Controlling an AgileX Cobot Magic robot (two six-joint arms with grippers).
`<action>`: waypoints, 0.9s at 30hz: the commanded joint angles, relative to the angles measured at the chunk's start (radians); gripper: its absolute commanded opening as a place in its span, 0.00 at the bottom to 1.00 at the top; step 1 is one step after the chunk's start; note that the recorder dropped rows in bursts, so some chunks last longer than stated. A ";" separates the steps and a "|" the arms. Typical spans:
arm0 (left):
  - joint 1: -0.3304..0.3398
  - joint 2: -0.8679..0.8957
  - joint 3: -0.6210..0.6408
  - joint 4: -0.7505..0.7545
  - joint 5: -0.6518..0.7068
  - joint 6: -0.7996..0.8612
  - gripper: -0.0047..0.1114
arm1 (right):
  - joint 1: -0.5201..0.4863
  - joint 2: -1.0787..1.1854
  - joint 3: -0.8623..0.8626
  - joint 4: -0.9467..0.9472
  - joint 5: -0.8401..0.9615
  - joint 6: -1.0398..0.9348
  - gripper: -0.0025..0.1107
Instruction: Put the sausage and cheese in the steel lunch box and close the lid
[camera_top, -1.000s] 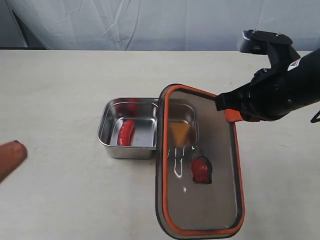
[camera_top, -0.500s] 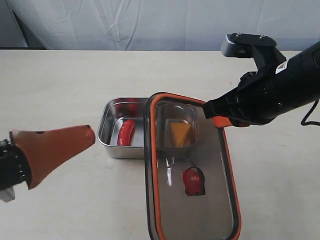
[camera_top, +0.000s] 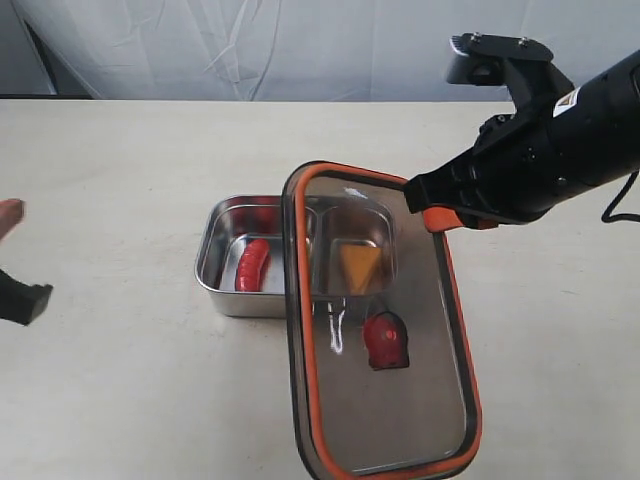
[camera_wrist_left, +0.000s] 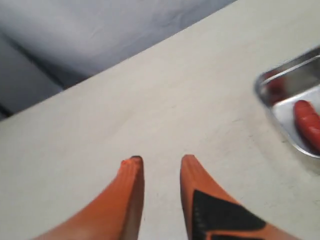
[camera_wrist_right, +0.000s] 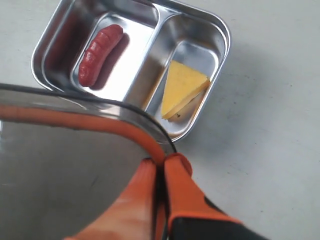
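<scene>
Two claws are in view. The right claw (camera_wrist_right: 160, 162) has its orange fingers (camera_wrist_right: 176, 172) pressed together, clamped on the orange-sealed rim of the dark, smoky translucent rounded-rectangle plastic lid (camera_wrist_right: 60, 165). A small white label on the black arm behind it is too small to read. From that pinch the lid (camera_top: 385, 400) stretches away from the claw (camera_top: 440, 215), and its small red valve tab (camera_top: 385, 340) shows through the plastic.

Just beneath the claw's tips sits the shiny rectangular stainless-steel lunch box (camera_wrist_right: 220, 30), with an inner divider. The yellow-orange wedge of cheese (camera_wrist_right: 184, 90) lies in the compartment nearer this claw. The glossy red ridged sausage (camera_wrist_right: 99, 55) lies in the farther one. In the exterior view the lid overlaps the cheese (camera_top: 360, 265) side of the box (camera_top: 205, 260). Whether it touches the steel cannot be told.

The left claw (camera_wrist_left: 159, 161) has its fingers apart with nothing between them, over bare surface well apart from the box (camera_wrist_left: 265, 85) and the sausage (camera_wrist_left: 307, 122).

Everything rests on a plain cream table (camera_top: 120, 160), backed by a pale grey-white cloth drape (camera_top: 250, 50).
</scene>
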 joint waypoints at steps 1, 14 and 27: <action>0.028 0.006 -0.022 -0.190 -0.028 -0.064 0.27 | 0.002 -0.009 -0.006 -0.003 -0.010 -0.004 0.01; 0.028 0.184 -0.064 -1.073 -0.630 0.476 0.27 | 0.002 -0.009 -0.006 0.049 0.072 -0.011 0.01; 0.028 0.189 -0.097 -1.383 -0.838 0.472 0.27 | 0.002 -0.009 -0.006 0.127 -0.026 -0.040 0.01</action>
